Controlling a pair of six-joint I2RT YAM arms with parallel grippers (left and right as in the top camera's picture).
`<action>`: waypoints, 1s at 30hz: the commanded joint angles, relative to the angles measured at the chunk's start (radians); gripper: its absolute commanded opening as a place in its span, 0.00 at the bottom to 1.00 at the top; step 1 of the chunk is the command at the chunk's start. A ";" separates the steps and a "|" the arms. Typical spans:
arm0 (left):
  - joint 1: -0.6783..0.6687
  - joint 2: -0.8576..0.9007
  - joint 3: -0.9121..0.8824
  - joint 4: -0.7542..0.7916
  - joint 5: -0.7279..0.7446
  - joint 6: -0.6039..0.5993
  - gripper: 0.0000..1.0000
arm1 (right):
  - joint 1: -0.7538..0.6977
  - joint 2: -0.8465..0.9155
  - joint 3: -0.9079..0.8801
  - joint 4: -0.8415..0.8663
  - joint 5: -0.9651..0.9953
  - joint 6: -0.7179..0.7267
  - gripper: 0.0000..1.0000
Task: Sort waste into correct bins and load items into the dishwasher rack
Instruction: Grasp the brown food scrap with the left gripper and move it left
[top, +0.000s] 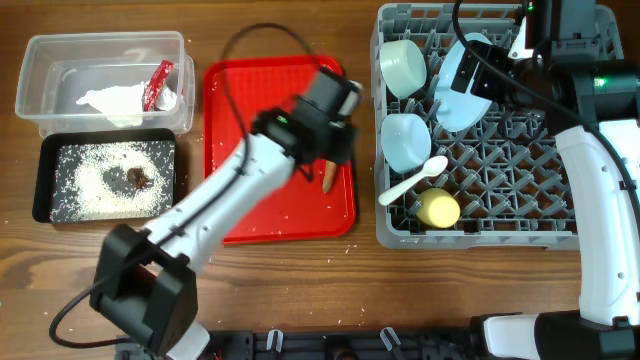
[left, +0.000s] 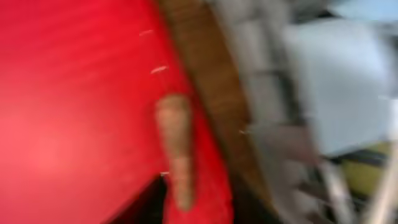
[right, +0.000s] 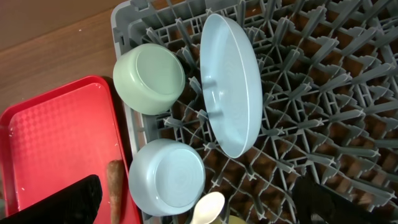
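Note:
The brown stick-shaped food piece (top: 328, 176) lies near the right edge of the flat red serving tray (top: 250, 220). My left gripper (top: 332, 150) is moving well above it. The left wrist view is blurred; my left gripper (left: 199, 211) is partly open and closing. The grey dishwasher rack (top: 500, 190) holds the blue plate (top: 462, 85), two bowls (top: 402, 65) (top: 405, 140), the white spoon (top: 410, 183) and the yellow cup (top: 438, 208). My right gripper (top: 485, 70) (right: 208, 202) is open and empty above the rack (right: 323, 81).
The clear tub (top: 40, 100) at the back left holds a red wrapper (top: 158, 85) and white tissue (top: 115, 100). The black tray (top: 45, 180) in front of it holds rice grains (top: 90, 195) and a brown lump (top: 138, 177). A few grains lie scattered on the table.

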 joint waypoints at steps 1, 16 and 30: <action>0.050 0.053 -0.044 -0.013 0.019 -0.113 0.18 | -0.002 0.008 0.002 -0.002 0.016 -0.009 1.00; 0.010 0.277 -0.046 0.160 -0.108 -0.108 0.66 | -0.001 0.008 0.002 -0.010 0.009 -0.010 1.00; 0.011 0.349 -0.046 0.259 -0.134 -0.104 0.04 | -0.001 0.008 0.002 -0.024 0.009 -0.035 1.00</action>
